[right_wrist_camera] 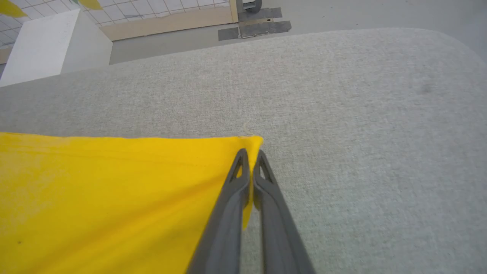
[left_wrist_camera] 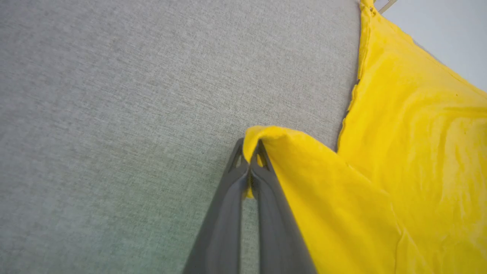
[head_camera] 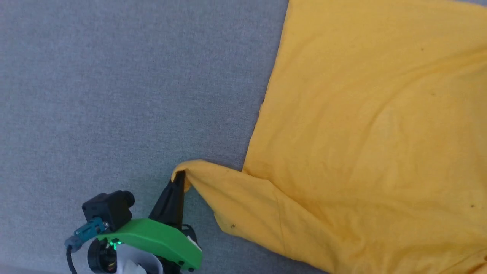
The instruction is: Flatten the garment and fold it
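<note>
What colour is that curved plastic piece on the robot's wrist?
Bright green; the cover shows best in the head view, behind the left gripper.

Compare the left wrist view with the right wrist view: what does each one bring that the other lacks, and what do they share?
Left wrist view: the left gripper shut on the tip of a sleeve, drawn out sideways from the body of the garment. Right wrist view: the right gripper shut on a straight-edged corner of the cloth; beyond the rounded end of the grey woven surface, a floor, a white box and a wooden skirting. Shared: yellow fabric on that grey surface, and two dark fingers pinched together on a yellow edge.
</note>
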Robot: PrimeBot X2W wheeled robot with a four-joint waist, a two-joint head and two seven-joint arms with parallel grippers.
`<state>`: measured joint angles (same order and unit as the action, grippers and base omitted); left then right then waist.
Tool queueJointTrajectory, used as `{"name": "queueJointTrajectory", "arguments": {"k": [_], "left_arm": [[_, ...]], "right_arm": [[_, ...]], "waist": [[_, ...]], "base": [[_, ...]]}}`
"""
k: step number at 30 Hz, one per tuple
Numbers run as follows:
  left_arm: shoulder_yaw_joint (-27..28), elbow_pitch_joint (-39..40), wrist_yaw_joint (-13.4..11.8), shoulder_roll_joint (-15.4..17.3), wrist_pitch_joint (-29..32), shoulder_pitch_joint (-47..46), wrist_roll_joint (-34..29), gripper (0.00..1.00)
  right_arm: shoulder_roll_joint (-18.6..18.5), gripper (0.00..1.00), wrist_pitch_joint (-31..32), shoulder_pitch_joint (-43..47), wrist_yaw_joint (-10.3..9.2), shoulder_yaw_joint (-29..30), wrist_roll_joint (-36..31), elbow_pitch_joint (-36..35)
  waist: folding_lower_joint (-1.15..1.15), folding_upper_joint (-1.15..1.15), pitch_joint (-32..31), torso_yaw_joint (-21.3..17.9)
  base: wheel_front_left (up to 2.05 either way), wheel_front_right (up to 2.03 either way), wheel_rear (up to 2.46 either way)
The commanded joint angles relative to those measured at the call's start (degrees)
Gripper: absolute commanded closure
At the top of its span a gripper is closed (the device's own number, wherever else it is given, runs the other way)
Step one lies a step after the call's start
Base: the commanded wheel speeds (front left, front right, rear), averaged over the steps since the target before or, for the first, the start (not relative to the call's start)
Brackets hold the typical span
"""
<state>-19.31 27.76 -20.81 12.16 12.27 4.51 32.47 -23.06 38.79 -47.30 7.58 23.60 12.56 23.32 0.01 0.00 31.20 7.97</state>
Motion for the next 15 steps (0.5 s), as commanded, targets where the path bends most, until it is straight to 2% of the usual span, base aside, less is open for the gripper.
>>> {"name": "queueJointTrajectory", "arguments": {"k": [1, 4, 8, 15], "left_arm": [[0.58, -0.49, -0.08, 0.61, 0.24, -0.90, 0.60, 1.00], [1.54, -1.57, -0.35, 1.57, 0.87, -0.12, 0.96, 1.00], [2.83, -2.35, -0.81, 2.47, 1.16, 1.65, 1.62, 1.00], [3.90, -2.83, -1.20, 3.41, 1.56, 4.49, 2.60, 1.00]], "right_arm": [[-0.49, 1.00, -0.99, 3.11, -0.09, 0.34, 1.32, -1.08], [-0.31, 1.00, -2.06, 10.57, -0.09, 1.32, 4.66, -4.87], [2.64, 1.00, -2.45, 23.06, -0.09, 4.38, 8.52, -11.31], [13.76, 1.00, -1.68, 46.42, -0.09, 11.67, 11.45, -22.56]], "waist": [[-0.01, 0.00, -7.72, -4.32], [-0.01, 0.00, -11.15, -6.05], [-0.01, 0.00, -14.97, -8.46], [-0.01, 0.00, -18.13, -10.99]], "base": [[0.00, 0.00, 0.00], [0.00, 0.00, 0.00], [0.00, 0.00, 0.00], [0.00, 0.00, 0.00]]}}
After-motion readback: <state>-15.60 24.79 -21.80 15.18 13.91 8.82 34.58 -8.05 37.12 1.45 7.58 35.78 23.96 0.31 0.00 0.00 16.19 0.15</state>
